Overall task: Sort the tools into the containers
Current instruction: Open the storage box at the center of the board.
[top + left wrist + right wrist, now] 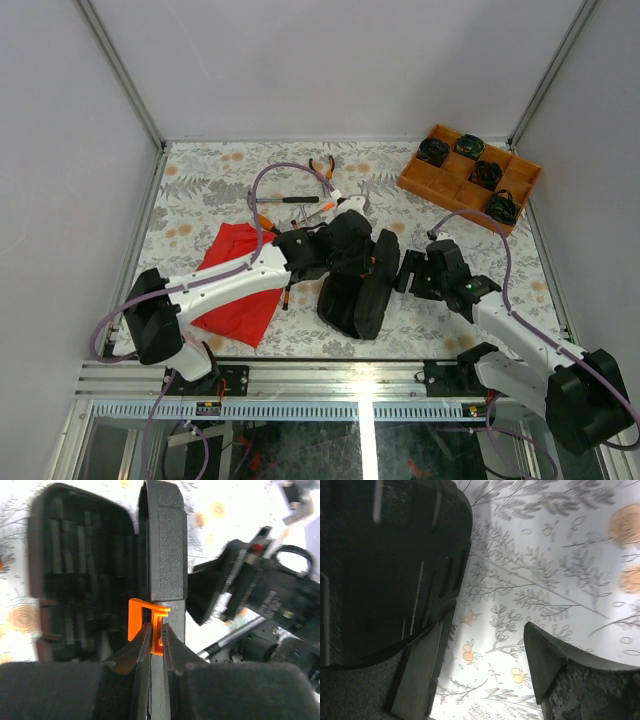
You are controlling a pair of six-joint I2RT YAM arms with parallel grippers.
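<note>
L tool (156, 632) pinches narrow on orange latch (141, 615), holding case (358, 285) lid upright, slots exposed, mid table (200, 190). R tool (485, 635) wide, empty, beside case, prob. bracing it. Pliers (322, 166) lie beyond.

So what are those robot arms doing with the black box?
The left gripper is pinching the orange latch of the black ribbed plastic tool case. The case is partly open, with moulded slots showing inside. The right gripper is open beside the case and holds nothing. The small black-handled hammer and orange-handled pliers lie on the flowery table behind the case, not yet put away.
</note>
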